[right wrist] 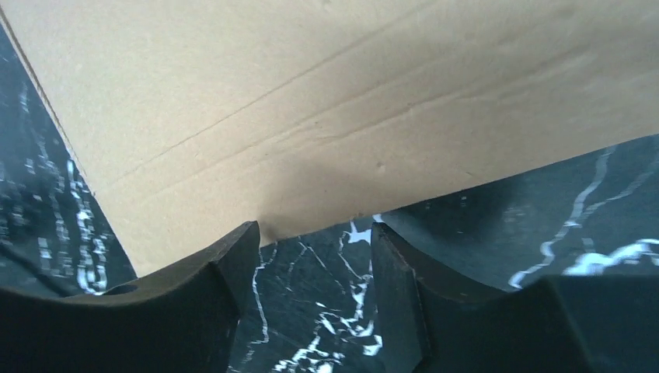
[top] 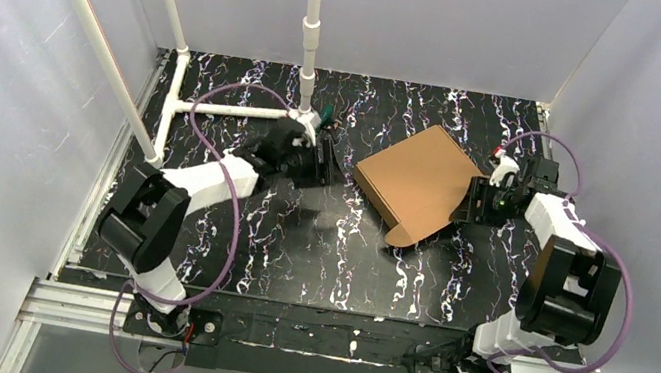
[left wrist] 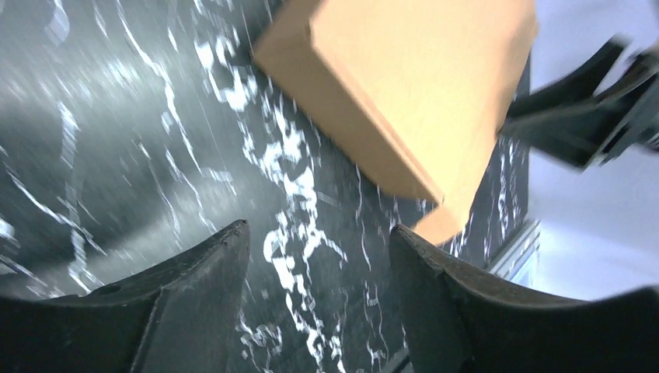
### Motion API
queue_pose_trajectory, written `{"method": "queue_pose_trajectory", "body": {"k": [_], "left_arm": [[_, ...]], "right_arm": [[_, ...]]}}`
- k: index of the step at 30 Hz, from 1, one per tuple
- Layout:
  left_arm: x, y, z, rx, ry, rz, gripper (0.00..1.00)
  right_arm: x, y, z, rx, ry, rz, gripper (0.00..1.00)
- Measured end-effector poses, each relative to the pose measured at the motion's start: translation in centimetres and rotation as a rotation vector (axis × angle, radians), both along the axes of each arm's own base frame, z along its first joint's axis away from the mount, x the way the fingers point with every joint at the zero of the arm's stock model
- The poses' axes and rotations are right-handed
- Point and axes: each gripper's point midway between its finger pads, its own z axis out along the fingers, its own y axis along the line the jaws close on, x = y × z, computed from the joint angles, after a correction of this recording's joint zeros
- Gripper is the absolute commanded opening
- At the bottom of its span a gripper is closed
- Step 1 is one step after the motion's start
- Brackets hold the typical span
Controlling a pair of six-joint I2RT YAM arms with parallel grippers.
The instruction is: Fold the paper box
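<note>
A shallow brown corrugated cardboard box (top: pixel 413 182) lies closed and flat on the black, white-veined surface (top: pixel 297 242), right of centre and turned cornerwise to the arms. A rounded flap (top: pixel 412 233) sticks out loose at its near corner, so with the flap its longer run seems to go from the far side toward the near edge. The right fingers (right wrist: pixel 210 287) are the nearer pair, just beside the box's right-hand edge. They stand apart with only bare surface between them. The left fingers (left wrist: pixel 194 280) are also spread and empty, well off the box's left side and pointing toward it. The overhead and left wrist views both give the box's angle and the loose flap. The right wrist view shows the cardboard edge almost at the fingertips, though I cannot tell whether they touch. I judge that tucking the flap falls to the right arm.
</note>
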Motion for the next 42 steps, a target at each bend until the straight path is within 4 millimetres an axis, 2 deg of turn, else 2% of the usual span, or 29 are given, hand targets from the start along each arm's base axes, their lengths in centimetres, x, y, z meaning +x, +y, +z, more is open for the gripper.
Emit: {"method": "queue_pose_trajectory", "body": {"k": [3,5,7,11,15,25,27,28,30,32,36,38,42], "left_arm": [[3.3,1.2,1.8,-0.040,-0.041,0.035,0.72],[5.3,1.6,2.1,-0.056,-0.048,0.048,0.73],[6.4,1.4,1.9,-0.065,-0.043,0.039,0.73],[7.5,0.0,0.7,-0.079,-0.012,-0.001,0.74],[8.6,-1.1,-0.5,-0.090,0.013,-0.028,0.74],[10.3,-2.5,-1.3,-0.104,0.015,-0.056,0.78],[10.5,-2.5,-1.1,-0.103,0.005,-0.060,0.82],[10.6,-2.5,-0.9,-0.104,-0.002,-0.062,0.82],[11.0,-2.7,-0.4,-0.109,-0.018,-0.067,0.92],[11.5,-3.0,0.2,-0.117,-0.037,-0.075,0.93],[11.9,-2.9,0.4,-0.120,-0.051,-0.078,0.95],[11.9,-2.8,0.3,-0.117,-0.054,-0.081,0.98],[12.0,-2.6,0.4,-0.135,-0.043,-0.097,0.98]], "right_arm": [[-0.4,0.7,-1.7,0.097,0.099,-0.093,0.75],[-1.1,0.8,-2.6,0.159,0.141,-0.171,0.77],[-1.6,0.6,-3.2,0.212,0.151,-0.244,0.81],[-2.8,0.2,-3.5,0.329,0.083,-0.394,0.82],[-2.8,0.9,-3.2,0.451,0.018,-0.476,0.83],[0.8,1.2,-1.0,0.742,-0.054,-0.588,0.77],[1.1,1.3,-0.7,0.775,-0.052,-0.600,0.71],[1.2,1.2,-0.7,0.784,-0.051,-0.605,0.64],[1.6,1.2,-0.7,0.802,-0.054,-0.612,0.45],[1.9,1.1,-1.2,0.819,-0.042,-0.624,0.32],[1.8,1.3,-3.0,0.854,0.029,-0.654,0.17],[1.9,1.4,-2.9,0.866,0.030,-0.647,0.01],[2.2,1.2,-1.8,0.885,-0.009,-0.613,0.01]]}}
